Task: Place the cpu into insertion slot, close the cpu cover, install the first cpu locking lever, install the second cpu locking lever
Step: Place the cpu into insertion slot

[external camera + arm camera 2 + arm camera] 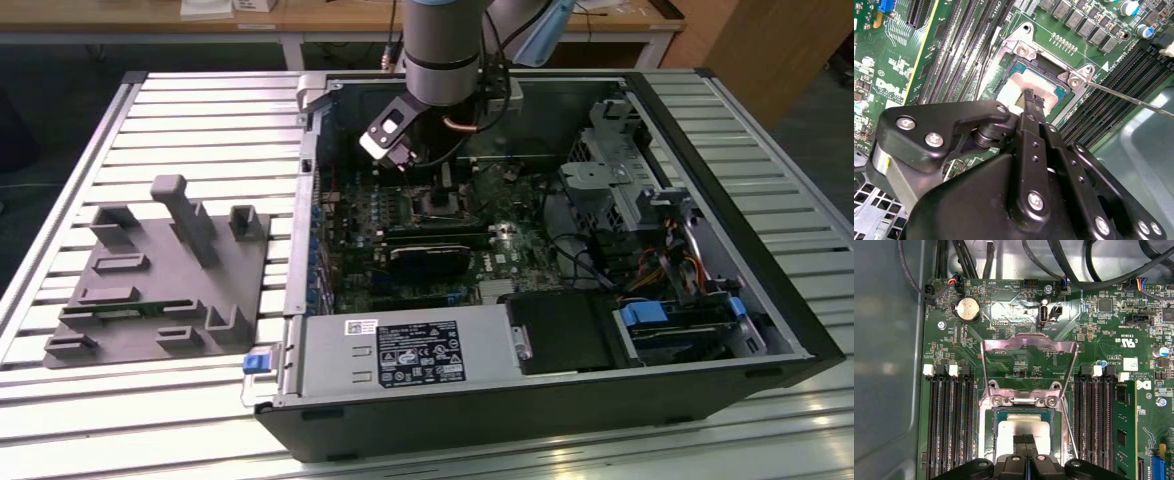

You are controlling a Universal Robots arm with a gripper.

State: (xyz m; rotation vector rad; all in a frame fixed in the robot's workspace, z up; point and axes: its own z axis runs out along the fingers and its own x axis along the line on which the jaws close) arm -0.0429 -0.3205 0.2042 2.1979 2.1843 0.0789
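The cpu (1013,429) (1021,84), a flat silver-grey square, lies in the insertion slot (990,440) (1013,64) on the green board. The cpu cover (1029,344), a thin metal frame, stands swung up and open beyond the slot. My gripper (1025,439) (1033,97) is directly over the cpu, its two black fingertips pressed together and at or just above the chip's top, with nothing between them. A thin wire lever (1131,99) (1070,432) sticks out beside the slot. In the exterior view the gripper (430,168) hangs over the slot (438,205) inside the open computer case.
Long black memory slots (946,430) (1094,425) flank the slot on both sides. The case wall (310,200), drive cage (621,160) and power supply (407,352) ring the board. A grey holder block (160,270) sits on the slatted table at the exterior view's left.
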